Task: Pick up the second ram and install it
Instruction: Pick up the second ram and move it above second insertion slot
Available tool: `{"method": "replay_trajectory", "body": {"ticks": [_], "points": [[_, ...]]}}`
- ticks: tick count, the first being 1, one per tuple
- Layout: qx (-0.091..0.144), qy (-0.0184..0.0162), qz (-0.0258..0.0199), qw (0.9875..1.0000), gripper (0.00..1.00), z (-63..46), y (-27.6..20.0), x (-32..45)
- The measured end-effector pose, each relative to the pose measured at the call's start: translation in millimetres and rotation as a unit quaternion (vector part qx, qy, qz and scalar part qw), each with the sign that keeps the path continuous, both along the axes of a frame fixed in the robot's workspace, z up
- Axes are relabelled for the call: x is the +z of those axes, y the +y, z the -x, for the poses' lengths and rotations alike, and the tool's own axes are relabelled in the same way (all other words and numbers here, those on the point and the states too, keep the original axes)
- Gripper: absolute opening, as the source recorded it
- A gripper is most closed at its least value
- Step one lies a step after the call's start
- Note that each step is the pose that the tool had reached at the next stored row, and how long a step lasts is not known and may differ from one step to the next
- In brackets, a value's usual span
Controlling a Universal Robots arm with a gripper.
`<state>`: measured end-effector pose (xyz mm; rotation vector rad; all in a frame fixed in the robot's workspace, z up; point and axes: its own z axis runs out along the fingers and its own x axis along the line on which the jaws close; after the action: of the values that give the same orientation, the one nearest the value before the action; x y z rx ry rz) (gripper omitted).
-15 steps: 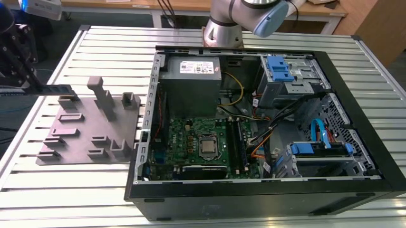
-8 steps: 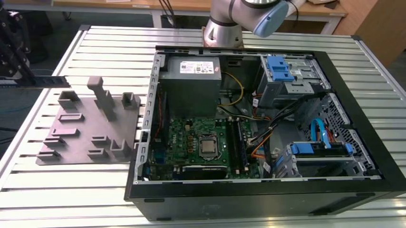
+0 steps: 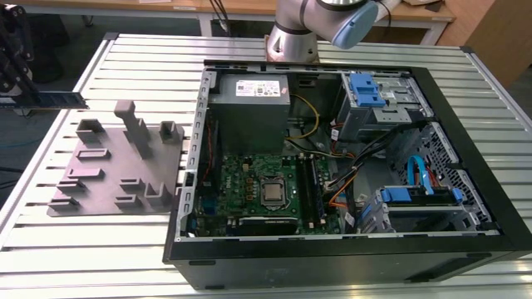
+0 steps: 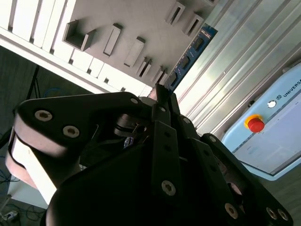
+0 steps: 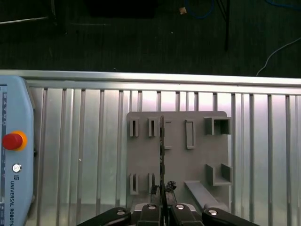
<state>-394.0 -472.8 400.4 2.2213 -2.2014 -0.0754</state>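
My gripper (image 3: pixel 19 92) is above the table's far corner at the exterior view's left, shut on the second ram (image 3: pixel 52 99), a thin dark blue stick held level and pointing toward the open computer case (image 3: pixel 191 187). In the second wrist view the ram (image 4: pixel 190 55) juts out from the gripper (image 4: pixel 162 96) over the grey tray (image 4: pixel 117 19). In the first wrist view the ram (image 5: pixel 162 150) appears edge-on, rising from the gripper (image 5: pixel 162 192) above the tray (image 5: pixel 178 169). The motherboard (image 3: pixel 249 177) lies inside the case, with long black memory sockets (image 3: pixel 312 187) beside the processor.
The grey moulded tray (image 3: pixel 108 180) with upright posts sits on the slatted table (image 3: pixel 83 249), left of the case in the exterior view. A teach pendant with a red stop button (image 5: pixel 13 140) lies on the table. Cables (image 3: pixel 357 168) and drive cages (image 3: pixel 382 103) crowd the case's right half.
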Motion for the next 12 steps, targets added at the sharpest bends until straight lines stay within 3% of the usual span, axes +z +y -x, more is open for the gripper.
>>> {"method": "replay_trajectory", "body": {"ticks": [7, 12], "points": [[0.0, 0.0002, 0.0001, 1.0, 0.11, -2.6, 0.0, 0.4], [0.0, 0.0005, 0.0001, 1.0, 0.11, -19.0, 0.0, 0.3]]}}
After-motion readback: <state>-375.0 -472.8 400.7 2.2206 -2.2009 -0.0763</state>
